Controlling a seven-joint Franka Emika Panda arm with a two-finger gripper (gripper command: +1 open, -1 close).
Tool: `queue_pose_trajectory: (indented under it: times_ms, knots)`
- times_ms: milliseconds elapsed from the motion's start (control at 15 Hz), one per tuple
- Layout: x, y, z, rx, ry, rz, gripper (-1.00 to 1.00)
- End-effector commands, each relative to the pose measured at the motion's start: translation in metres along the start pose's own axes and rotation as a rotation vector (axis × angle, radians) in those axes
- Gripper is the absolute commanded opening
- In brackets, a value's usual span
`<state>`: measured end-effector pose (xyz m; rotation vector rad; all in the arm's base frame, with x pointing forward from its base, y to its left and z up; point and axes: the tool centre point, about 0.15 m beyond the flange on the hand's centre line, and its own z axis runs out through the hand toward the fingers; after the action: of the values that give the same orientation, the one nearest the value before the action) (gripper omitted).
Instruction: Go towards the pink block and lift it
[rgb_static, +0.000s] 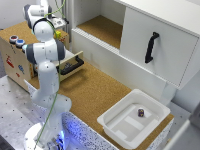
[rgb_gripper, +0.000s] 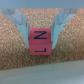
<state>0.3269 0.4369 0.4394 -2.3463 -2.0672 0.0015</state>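
Pink block (rgb_gripper: 39, 42) (black letters on its faces) is resting on the cork surface (rgb_gripper: 15, 47), centred between the gripper (rgb_gripper: 40, 31) fingers, which are closed on it.

Exterior view: bright, even, diffuse light is falling across the scene, no hard shadows showing. White cabinet door (rgb_static: 162, 42) is reading near overexposed, edges bleeding slightly. White tray (rgb_static: 134, 120) is glowing pale, its inner walls carrying only soft grey shading. Blue glow is showing at the arm's base (rgb_static: 60, 137). Whole frame is looking soft and low in resolution; small items are smearing into blobs.

Wrist view: heavily blurred and blocky. Pink block (rgb_gripper: 40, 42) is filling the centre, saturated, its dark markings fuzzy-edged. Fingers (rgb_gripper: 20, 25) are appearing as pale, out-of-focus shapes. Cork surface (rgb_gripper: 15, 55) is losing its grain to blur. A washed-out pale band is running along one edge.
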Motion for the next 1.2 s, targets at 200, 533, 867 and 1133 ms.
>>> queue_pose_trajectory:
  times_ms: [200, 533, 867, 1133]
  knots:
    - [-0.091, -0.026, -0.003, 0.006, -0.096, 0.148, -1.00]
    - [-0.133, -0.046, 0.019, -0.006, -0.083, 0.209, -1.00]
    - [-0.154, -0.071, 0.059, 0.017, -0.050, 0.229, -1.00]
    - [-0.140, -0.074, 0.075, -0.001, -0.016, 0.199, -1.00]
